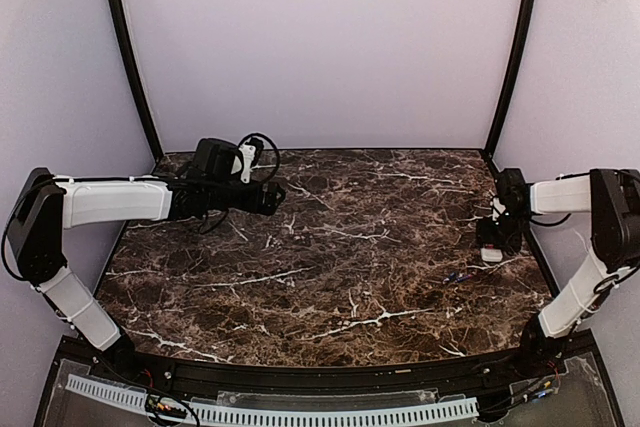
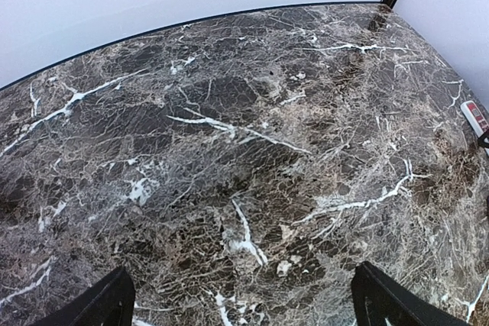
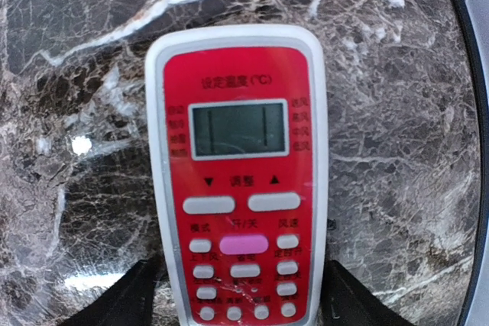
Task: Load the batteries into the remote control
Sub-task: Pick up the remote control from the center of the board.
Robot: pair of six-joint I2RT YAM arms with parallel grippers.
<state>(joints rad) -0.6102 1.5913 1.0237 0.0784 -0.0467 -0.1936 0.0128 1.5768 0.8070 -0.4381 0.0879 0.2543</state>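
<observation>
While left tool [image 2: 243, 269] gapes, right tool [image 3: 241, 269] straddles one remote [image 3: 241, 173], grip unclear; batteries [image 1: 458, 276] uncountable.

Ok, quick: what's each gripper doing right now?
Left gripper: open, holding nothing.
Right gripper: jaws on either side of the remote control; cannot tell whether it grips.

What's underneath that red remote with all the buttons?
Only the dark marble table shows around the remote control, which lies flat on it, button face up. Its back faces down against the table, so nothing on that side can be seen.
</observation>
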